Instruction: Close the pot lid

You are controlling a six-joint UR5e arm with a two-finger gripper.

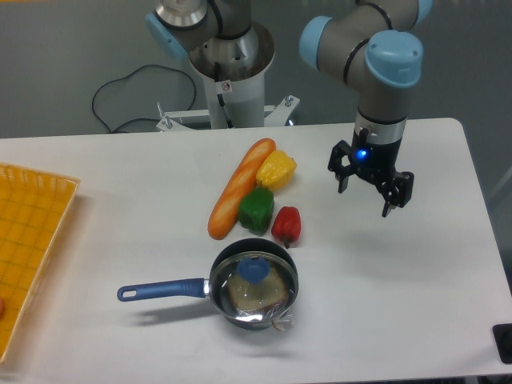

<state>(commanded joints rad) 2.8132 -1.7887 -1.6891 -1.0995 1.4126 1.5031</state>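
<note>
The dark pot [228,308] stands near the table's front edge, its blue handle [160,290] pointing left. The glass lid [268,282] with a blue knob [255,269] lies on top of the pot, covering its mouth. Something wrapped in clear plastic shows through the glass and pokes out at the pot's front. My gripper [366,199] hangs open and empty over the table's right side, well up and to the right of the pot.
A baguette [240,188], a yellow pepper [276,170], a green pepper [256,210] and a red pepper [286,225] lie just behind the pot. A yellow tray [32,240] sits at the left edge. The arm's base [228,72] stands at the back.
</note>
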